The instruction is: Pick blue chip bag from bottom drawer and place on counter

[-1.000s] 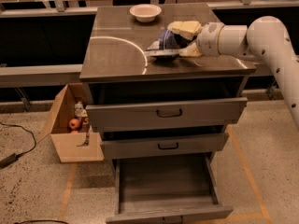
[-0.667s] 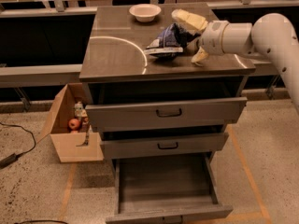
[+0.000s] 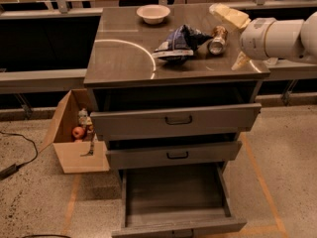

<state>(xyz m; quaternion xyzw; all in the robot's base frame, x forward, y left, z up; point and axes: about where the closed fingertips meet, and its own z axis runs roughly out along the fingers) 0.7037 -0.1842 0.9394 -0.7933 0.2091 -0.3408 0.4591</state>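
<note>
Cardboard box (image 3: 74,150), floor left, held a reddish round item and small bottles. White bowl (image 3: 153,13) sat at the rear of the glossy desk (image 3: 124,66). Bottom drawer (image 3: 173,195) stood pulled out. Crumpled foil blue chip bag (image 3: 179,42) lay mid-desk, tan can (image 3: 217,39) just beside. I saw my pincer (image 3: 224,37), on the bag a second before, drawn back right, spread wide, gripping nothing.

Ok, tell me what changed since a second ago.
The gripper let go of the crumpled dark-blue and white foil chip bag, jaws open, and drew back rightward. The bag lies free on the glossy grey-brown counter. The white bowl and open grey bottom drawer are unchanged.
</note>
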